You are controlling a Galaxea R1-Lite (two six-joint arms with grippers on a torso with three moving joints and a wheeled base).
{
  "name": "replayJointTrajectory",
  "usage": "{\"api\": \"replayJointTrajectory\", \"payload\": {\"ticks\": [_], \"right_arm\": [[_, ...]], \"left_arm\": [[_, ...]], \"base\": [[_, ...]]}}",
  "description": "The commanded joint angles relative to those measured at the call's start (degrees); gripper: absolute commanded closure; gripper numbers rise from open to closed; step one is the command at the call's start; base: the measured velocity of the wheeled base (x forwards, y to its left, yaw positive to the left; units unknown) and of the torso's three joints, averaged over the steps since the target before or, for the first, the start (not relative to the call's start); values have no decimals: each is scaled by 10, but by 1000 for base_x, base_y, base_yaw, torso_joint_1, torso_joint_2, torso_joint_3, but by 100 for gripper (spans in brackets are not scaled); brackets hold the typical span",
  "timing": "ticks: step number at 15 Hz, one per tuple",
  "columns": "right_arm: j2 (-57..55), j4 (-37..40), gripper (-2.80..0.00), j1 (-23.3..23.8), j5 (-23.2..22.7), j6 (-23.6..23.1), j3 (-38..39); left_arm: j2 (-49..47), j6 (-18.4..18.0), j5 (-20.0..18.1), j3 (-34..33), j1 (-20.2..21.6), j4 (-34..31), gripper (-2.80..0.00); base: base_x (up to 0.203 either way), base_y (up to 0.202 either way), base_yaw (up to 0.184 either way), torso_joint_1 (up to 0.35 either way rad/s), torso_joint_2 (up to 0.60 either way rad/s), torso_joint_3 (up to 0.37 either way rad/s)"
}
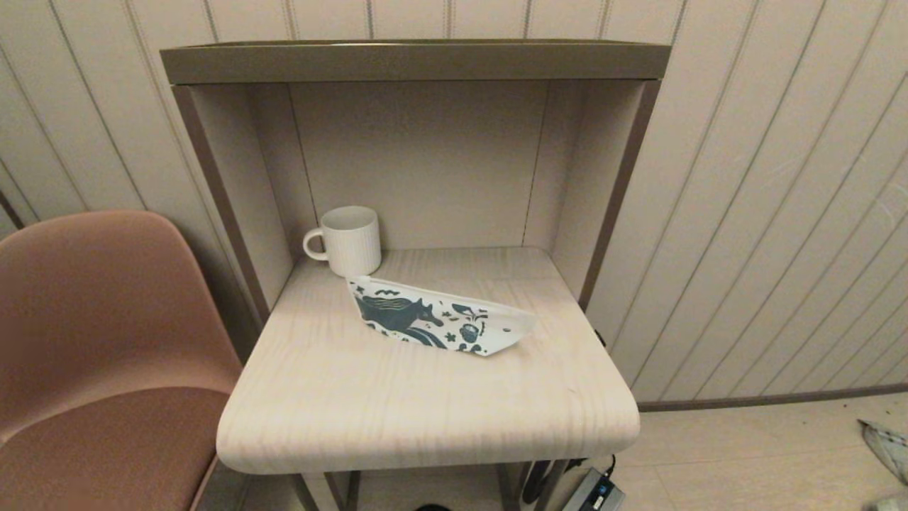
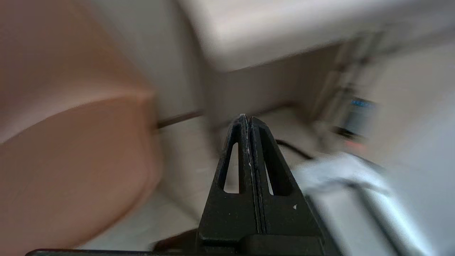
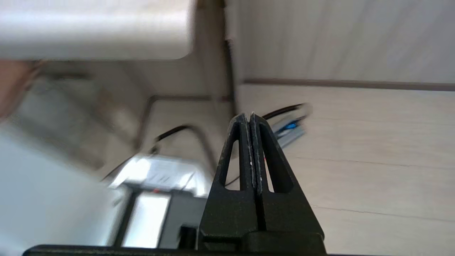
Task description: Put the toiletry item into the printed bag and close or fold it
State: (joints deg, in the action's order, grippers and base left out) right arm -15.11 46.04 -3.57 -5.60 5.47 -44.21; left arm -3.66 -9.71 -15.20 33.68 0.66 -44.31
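Where the pale wood worktop [image 1: 425,404] runs back into its open-fronted alcove, lying flat near the middle: the printed bag [image 1: 440,323], a soft white pouch with a dark teal horse toward its left end and small flowers and sprigs toward its right. Tapered to a point at each end, long axis slanting from rear left to front right, upper edge standing slightly proud; closed or not, hard to tell from the head view. Just behind its left tip, close to touching: a white ribbed mug [image 1: 349,240], upright, handle turned left.

Bare worktop in front of the bag out to the rounded front edge, and some to its right before the alcove's side wall. Hemmed above by a brown top shelf [image 1: 415,62]. Beside the worktop's left edge, a pink-brown chair [image 1: 99,341].

Below worktop level, seen only from the wrist cameras: left end effector [image 2: 247,116], fingers pressed together on nothing, beside the chair; right end effector [image 3: 247,115], likewise pressed together and empty, over pale floor with a dark cable [image 3: 280,111].
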Motion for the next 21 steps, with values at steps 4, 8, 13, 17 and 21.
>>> {"api": "replayJointTrajectory", "payload": {"ticks": [4,8,13,17,21], "right_arm": [[118,-18,0,41,42,-68,79],[146,-216,0,36,100,-70,228],[148,-529,0,35,74,-92,442],[149,-463,0,35,53,-46,442],[149,-462,0,35,60,-36,442]], "left_arm": [[36,30,113,-184,-2,161,0],[37,-3,132,-314,-2,471,0],[37,-15,148,-337,-1,550,0],[35,7,123,-337,-2,512,0],[35,50,136,-337,-4,511,0]], "base": [[0,0,0,0,0,0],[0,0,0,0,0,0],[0,0,0,0,0,0],[0,0,0,0,0,0],[0,0,0,0,0,0]]}}
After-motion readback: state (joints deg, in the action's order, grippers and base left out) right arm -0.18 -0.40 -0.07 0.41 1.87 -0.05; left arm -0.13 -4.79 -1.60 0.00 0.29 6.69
